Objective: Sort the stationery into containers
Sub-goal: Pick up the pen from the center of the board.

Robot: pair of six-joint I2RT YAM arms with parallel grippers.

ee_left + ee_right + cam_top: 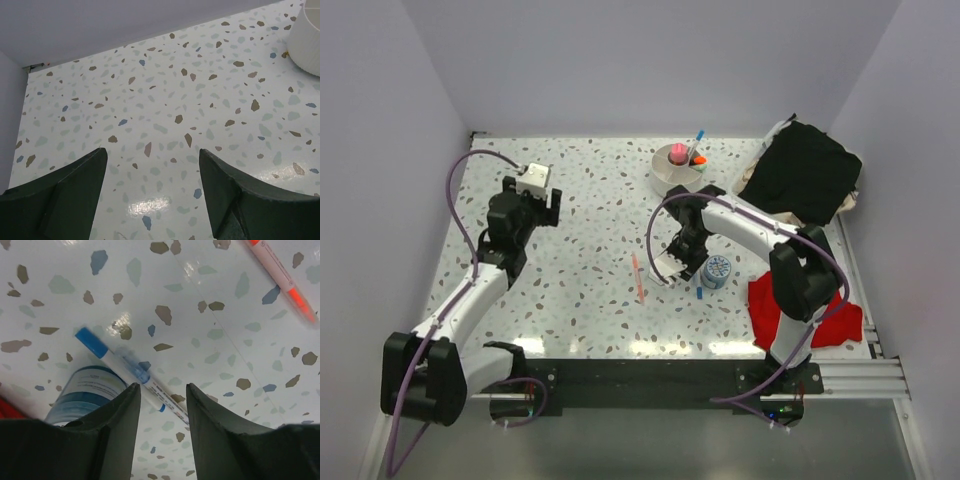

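My right gripper point(672, 268) is open and low over the table; in the right wrist view point(162, 390) a slim blue-and-white pen point(132, 372) lies slantwise on the table, running in between the fingertips, which do not grip it. Its blue end shows in the top view point(700, 292). A thin pink pen point(638, 277) lies left of that gripper and shows at the upper right of the wrist view point(282, 280). The round white bowl point(665, 175) at the back holds a pink-capped stick point(678, 153), a blue pen point(697, 140) and an orange item. My left gripper point(542, 205) is open and empty over bare table point(152, 155).
A round blue-and-white tin point(717, 271) stands right beside the right gripper and touches the pen's side point(90, 390). A red cloth point(805, 310) lies at the front right. A white basket with black cloth point(800, 175) stands at the back right. The bowl's side shows in the left wrist view point(307, 40).
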